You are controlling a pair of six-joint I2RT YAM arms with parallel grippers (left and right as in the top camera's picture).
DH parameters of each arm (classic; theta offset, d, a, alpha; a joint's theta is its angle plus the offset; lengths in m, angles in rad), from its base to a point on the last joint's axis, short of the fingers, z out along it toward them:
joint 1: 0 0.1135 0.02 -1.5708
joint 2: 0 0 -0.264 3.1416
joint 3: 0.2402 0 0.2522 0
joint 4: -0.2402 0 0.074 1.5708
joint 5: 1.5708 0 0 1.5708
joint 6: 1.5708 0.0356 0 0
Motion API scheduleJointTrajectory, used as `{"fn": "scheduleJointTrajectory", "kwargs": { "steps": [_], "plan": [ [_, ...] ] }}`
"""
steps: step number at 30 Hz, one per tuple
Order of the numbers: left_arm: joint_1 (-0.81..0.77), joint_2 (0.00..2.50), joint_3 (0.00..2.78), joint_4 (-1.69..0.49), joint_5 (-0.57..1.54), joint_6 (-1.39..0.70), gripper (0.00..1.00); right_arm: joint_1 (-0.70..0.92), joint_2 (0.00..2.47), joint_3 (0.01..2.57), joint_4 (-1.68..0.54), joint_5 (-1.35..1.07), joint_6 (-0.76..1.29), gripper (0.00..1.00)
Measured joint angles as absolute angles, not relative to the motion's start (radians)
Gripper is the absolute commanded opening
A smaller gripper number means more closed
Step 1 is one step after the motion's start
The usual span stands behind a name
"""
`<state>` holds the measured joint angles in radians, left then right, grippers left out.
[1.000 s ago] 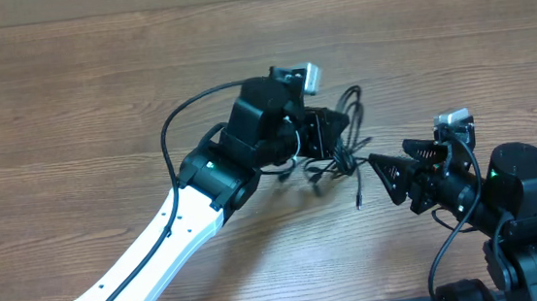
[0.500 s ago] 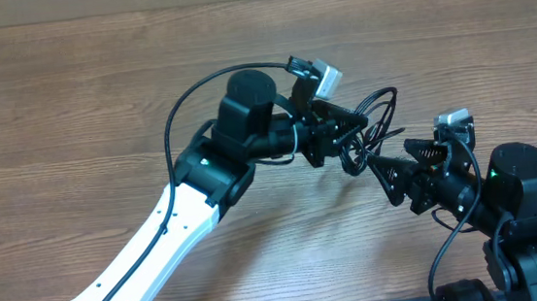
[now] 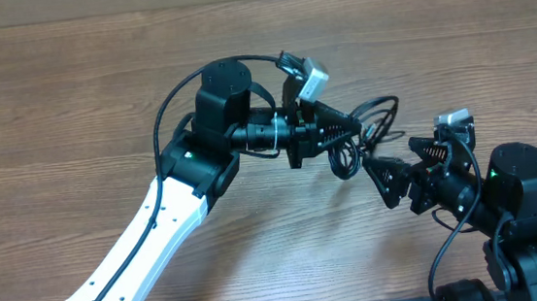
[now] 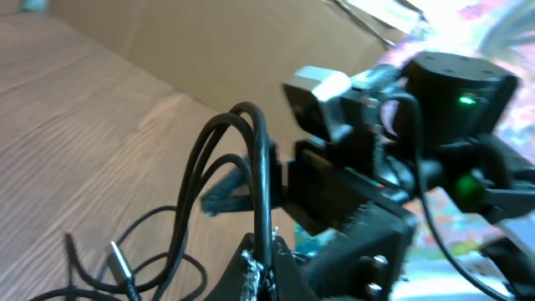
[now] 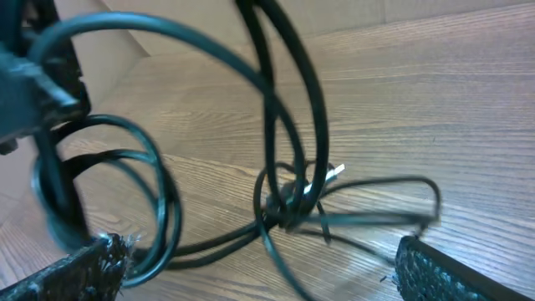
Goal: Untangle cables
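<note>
The cables are thin black cords in a tangle, lifted off the wooden table right of centre. My left gripper points right and is shut on one strand, which rises in a loop from between its jaws. A metallic plug end hangs below on the left. My right gripper sits just right of and below the tangle, open wide. In the right wrist view the knot hangs ahead of the gripper, between its spread fingertips, touching neither.
The left arm's own thick black cable arches over its white link. The right arm's base stands at the front right. Bare wooden table lies to the left and far side.
My left gripper has swung up and to the right, lifting the cables toward the right gripper. The right gripper's jaws have spread wider.
</note>
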<state>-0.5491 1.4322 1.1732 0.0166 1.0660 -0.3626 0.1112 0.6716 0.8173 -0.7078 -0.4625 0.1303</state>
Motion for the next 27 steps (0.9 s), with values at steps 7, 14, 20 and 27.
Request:
{"fn": "scheduleJointTrajectory", "kwargs": {
  "steps": [7,14,20,27],
  "plan": [
    [-0.549,1.432,1.173,0.023,1.166,-0.362,0.04,0.111,0.68,0.817,-0.708,-0.455,0.13,1.0],
    [-0.549,1.432,1.173,0.024,1.22,-0.362,0.04,0.111,0.752,0.817,-0.712,-0.414,0.132,1.0],
    [-0.549,1.432,1.173,0.022,1.302,-0.325,0.04,0.111,0.813,0.817,-0.734,-0.336,0.192,1.0],
    [-0.549,1.432,1.173,0.019,1.341,-0.289,0.04,0.112,0.823,0.817,-0.79,-0.191,0.281,1.0]
  ]
}}
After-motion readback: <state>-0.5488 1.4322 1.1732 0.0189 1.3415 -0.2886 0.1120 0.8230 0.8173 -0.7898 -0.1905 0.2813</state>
